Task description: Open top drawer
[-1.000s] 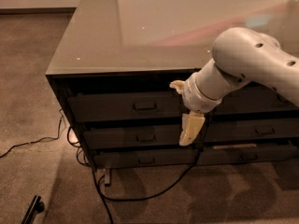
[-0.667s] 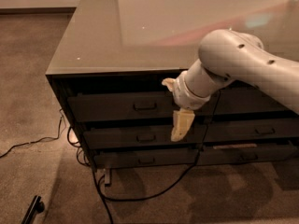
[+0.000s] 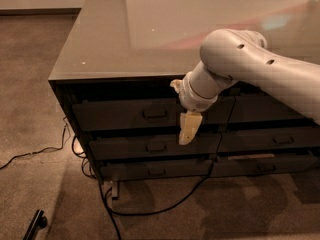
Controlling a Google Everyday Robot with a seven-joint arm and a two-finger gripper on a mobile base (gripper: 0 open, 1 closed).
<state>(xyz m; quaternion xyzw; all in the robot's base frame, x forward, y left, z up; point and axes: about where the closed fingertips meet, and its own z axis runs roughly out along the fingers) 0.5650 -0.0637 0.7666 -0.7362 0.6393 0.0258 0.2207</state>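
The top drawer (image 3: 117, 115) is the upper dark grey front in the cabinet's left column, and it looks pushed in. Its small bar handle (image 3: 155, 113) sits at the centre. My gripper (image 3: 180, 111) hangs in front of this drawer, just right of the handle. Its cream fingers stand apart, one (image 3: 175, 84) near the cabinet's top edge and one (image 3: 189, 128) pointing down over the gap to the drawer below. It holds nothing. The white arm (image 3: 250, 66) reaches in from the right over the cabinet top.
Two lower drawers (image 3: 150, 147) sit below, and a second column of drawers (image 3: 280, 140) lies to the right. Black cables (image 3: 150, 209) trail on the carpet under and left of the cabinet. A black object (image 3: 36, 224) lies at the bottom left.
The arm and gripper have moved left along the top drawer's front, closer to its handle. The drawer has not moved.
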